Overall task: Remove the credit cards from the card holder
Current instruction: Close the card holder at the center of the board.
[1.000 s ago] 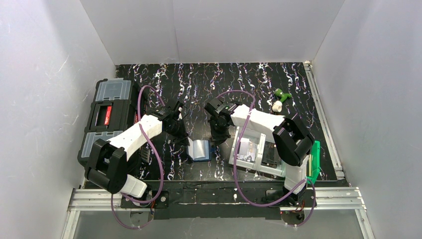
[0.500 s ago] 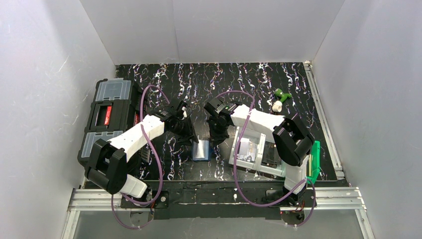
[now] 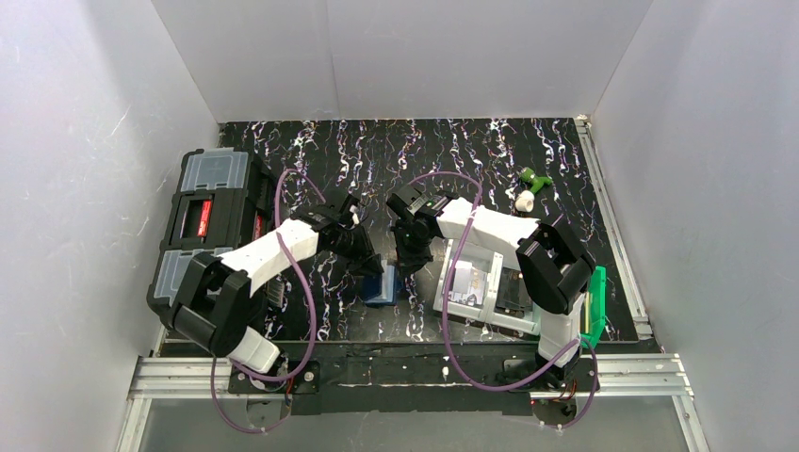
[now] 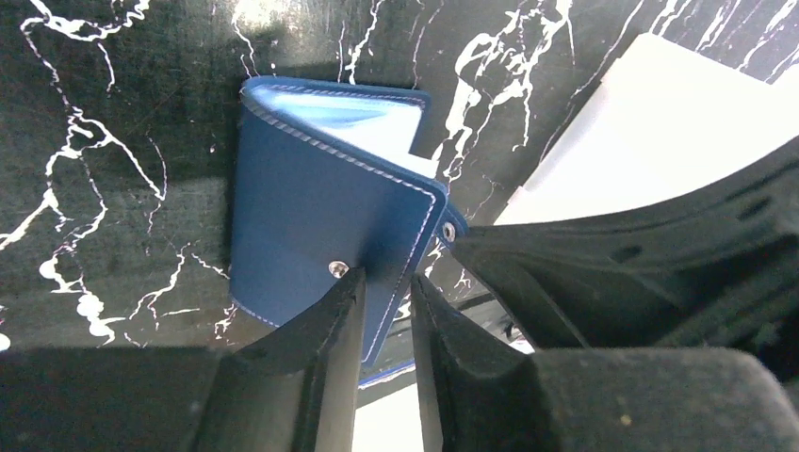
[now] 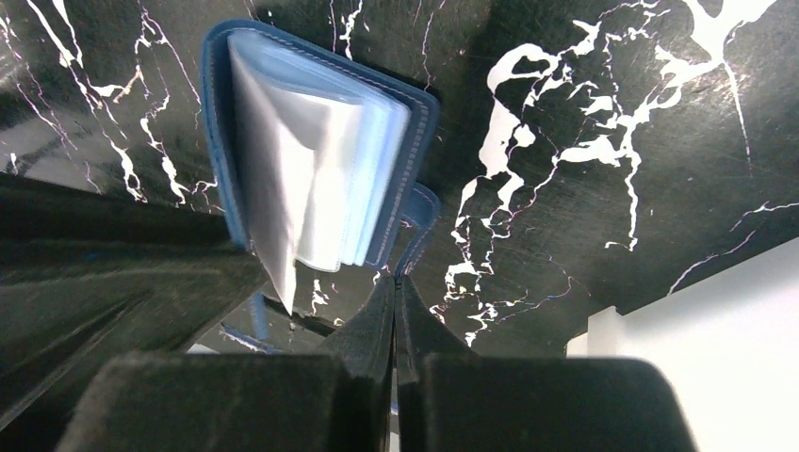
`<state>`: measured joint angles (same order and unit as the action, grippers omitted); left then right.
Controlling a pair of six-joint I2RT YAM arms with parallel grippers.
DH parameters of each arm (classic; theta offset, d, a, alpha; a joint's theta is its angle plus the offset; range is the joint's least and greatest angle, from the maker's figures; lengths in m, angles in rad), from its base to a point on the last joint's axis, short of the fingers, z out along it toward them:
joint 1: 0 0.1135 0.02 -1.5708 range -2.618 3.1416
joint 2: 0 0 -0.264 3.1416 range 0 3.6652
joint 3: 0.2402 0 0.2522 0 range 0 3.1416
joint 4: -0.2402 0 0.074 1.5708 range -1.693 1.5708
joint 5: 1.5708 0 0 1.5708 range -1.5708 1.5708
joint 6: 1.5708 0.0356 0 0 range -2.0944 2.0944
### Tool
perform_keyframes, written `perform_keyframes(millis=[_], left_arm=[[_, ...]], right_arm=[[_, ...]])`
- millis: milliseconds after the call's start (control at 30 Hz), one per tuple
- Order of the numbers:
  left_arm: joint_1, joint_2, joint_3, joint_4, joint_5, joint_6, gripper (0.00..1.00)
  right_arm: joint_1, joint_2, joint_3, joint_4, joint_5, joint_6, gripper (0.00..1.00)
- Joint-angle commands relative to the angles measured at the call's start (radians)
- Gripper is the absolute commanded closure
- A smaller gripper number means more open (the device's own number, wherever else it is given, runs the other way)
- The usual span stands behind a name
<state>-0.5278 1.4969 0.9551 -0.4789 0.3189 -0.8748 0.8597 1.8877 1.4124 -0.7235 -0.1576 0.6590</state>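
The navy blue card holder [image 3: 384, 285] lies half open on the black marbled table between my two grippers. In the left wrist view its navy cover [image 4: 311, 217] faces the camera with a metal snap. My left gripper [image 4: 384, 278] has its jaws a narrow gap apart, and the cover's stitched edge runs between them. In the right wrist view the pale blue sleeves [image 5: 311, 160] fan out. My right gripper [image 5: 396, 280] is shut on the holder's snap tab [image 5: 421, 202]. No credit card shows clearly. From above, the left gripper [image 3: 369, 264] and the right gripper [image 3: 411, 264] flank the holder.
A black toolbox [image 3: 203, 231] stands at the left edge. A white tray [image 3: 485, 287] with flat items lies just right of the holder, with a green part [image 3: 594, 301] beside it. Small green and white objects [image 3: 529, 188] lie at the back right. White walls enclose the table.
My left gripper has moved right, onto the card holder's far side. The holder shows less pale blue from above. The right arm has stayed put.
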Motion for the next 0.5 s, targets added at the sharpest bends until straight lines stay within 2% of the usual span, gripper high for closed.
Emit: perform_keyframes(millis=[0,267,400,467], left_arm=[[-0.008,0.026,-0.027,0.022,-0.001,-0.037,0.80],[-0.008,0.094,-0.032,0.029,-0.040,-0.040,0.94],[-0.008,0.127,-0.036,0.032,-0.063,-0.035,0.96],[-0.008,0.145,-0.036,0.039,-0.060,-0.028,0.93]], right_arm=[[0.006,-0.004,0.022,0.018,-0.008,0.006,0.99],[0.006,-0.009,0.015,0.019,-0.006,0.010,0.99],[0.006,-0.008,0.022,0.021,-0.011,0.011,0.99],[0.006,-0.006,0.026,0.022,-0.017,0.012,0.99]])
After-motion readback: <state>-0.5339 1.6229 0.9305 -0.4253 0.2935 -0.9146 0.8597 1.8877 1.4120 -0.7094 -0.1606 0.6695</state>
